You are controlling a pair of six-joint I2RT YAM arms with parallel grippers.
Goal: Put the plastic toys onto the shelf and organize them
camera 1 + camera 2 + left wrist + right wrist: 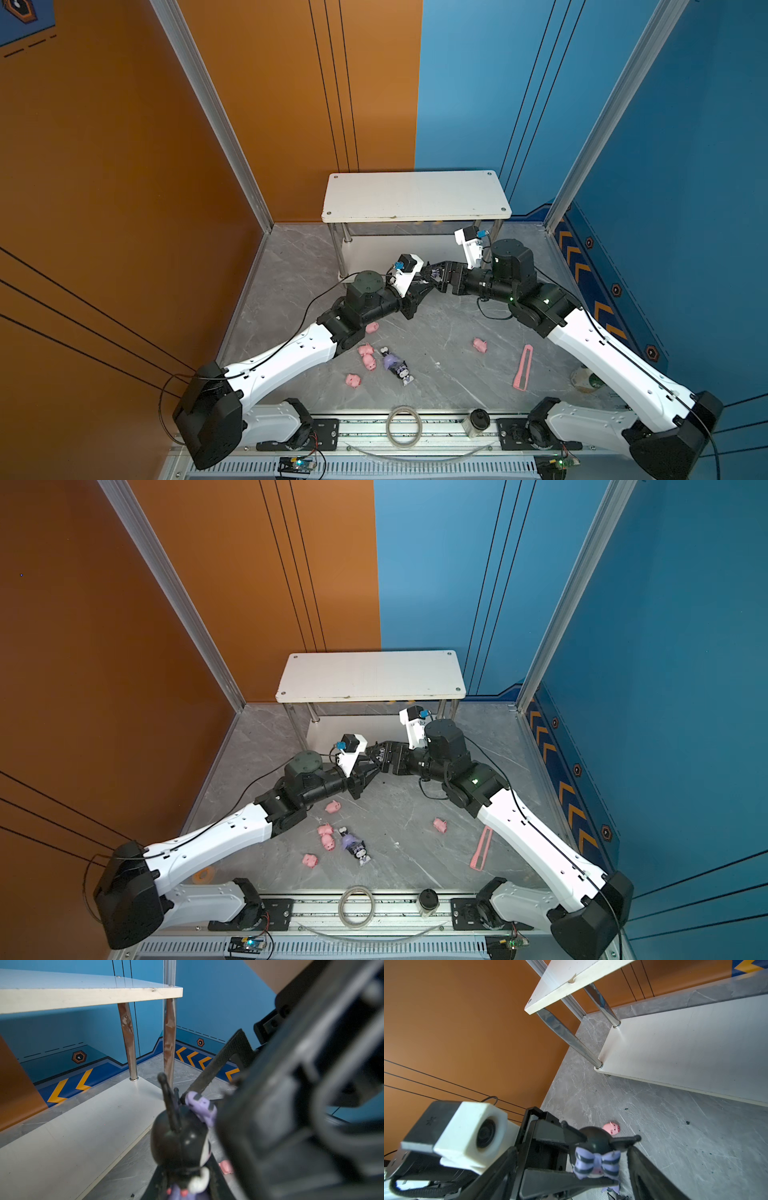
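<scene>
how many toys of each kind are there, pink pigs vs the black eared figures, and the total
pink pigs: 5
black-eared figures: 2, the last one held in the left gripper
total: 7

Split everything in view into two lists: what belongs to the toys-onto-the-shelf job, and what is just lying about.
Job:
- shelf
- five pink pigs, loose
- one cartoon figure lying beside them
- second cartoon figure, held in the shut left gripper

Lying about:
- pink strip
- drink can
- clear ring
- black-topped jar
</scene>
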